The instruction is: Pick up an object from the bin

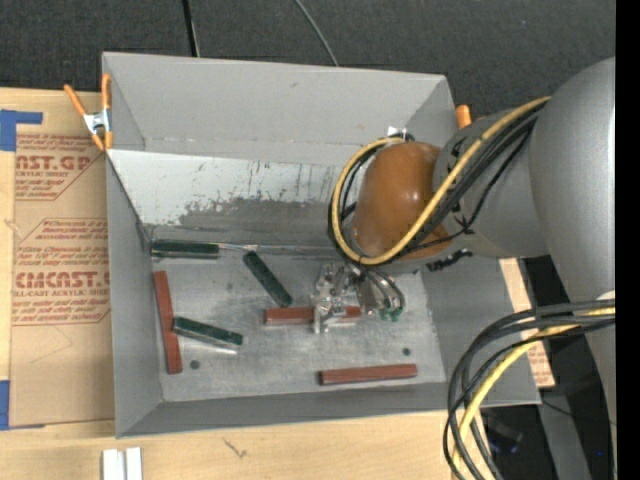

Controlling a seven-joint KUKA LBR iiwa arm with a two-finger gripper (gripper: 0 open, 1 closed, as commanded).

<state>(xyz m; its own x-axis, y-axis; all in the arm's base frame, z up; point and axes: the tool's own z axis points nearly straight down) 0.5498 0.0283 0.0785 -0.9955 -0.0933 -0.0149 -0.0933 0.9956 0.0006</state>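
Observation:
My gripper (328, 313) is low over the bin floor, right of the middle, under the arm's orange cover. It stands directly on the right part of a short red-brown stick (288, 316) that lies flat and runs left to right. The stick's right end shows again just past the gripper. A dark green stick (268, 278) lies at a slant just to the upper left of it. Nearer the front wall, below the gripper, lies a longer red-brown stick (367, 374).
Further left lie a dark green stick (207, 333) with a pale end, a long red-brown stick (166, 321) along the left wall, and a dark green stick (184, 251) at the foot of the back wall. The arm and its cables cover the bin's right side.

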